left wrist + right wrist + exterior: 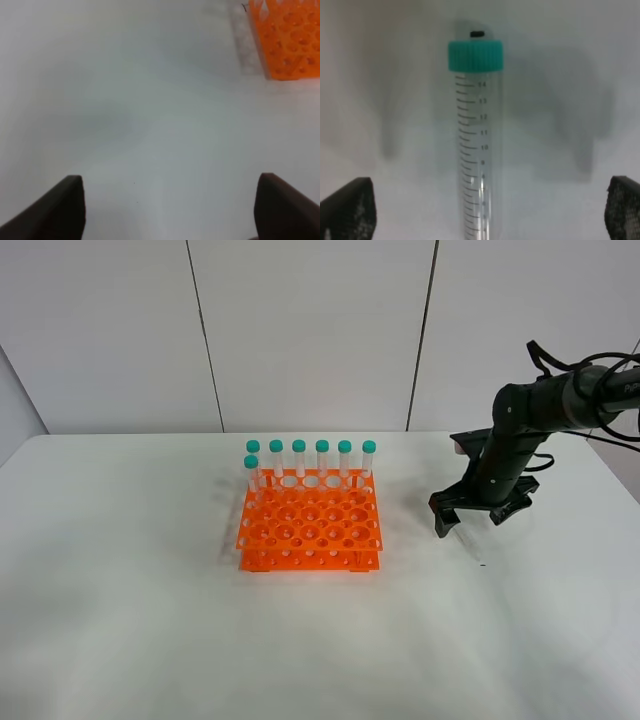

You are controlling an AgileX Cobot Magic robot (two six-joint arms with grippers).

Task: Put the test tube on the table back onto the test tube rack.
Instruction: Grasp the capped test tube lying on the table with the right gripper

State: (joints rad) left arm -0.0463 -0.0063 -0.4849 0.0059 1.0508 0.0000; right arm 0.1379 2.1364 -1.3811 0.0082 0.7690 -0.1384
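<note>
Exterior high view: the table point(120, 620) is occupied by the orange test tube rack point(310, 525), in whose far rows seven tubes point(322, 455) are stood upright. The right gripper point(470, 522) is held low, right of the rack, jaws spread wide; the left gripper point(170, 180) is likewise spread. The test tube point(479, 150) is laid flat on the table between the right gripper's jaws, untouched.

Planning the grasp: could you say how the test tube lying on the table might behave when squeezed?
The test tube is round and lies flat on the table, so it may roll. It looks empty, probably light; its smooth wall could slip.
</note>
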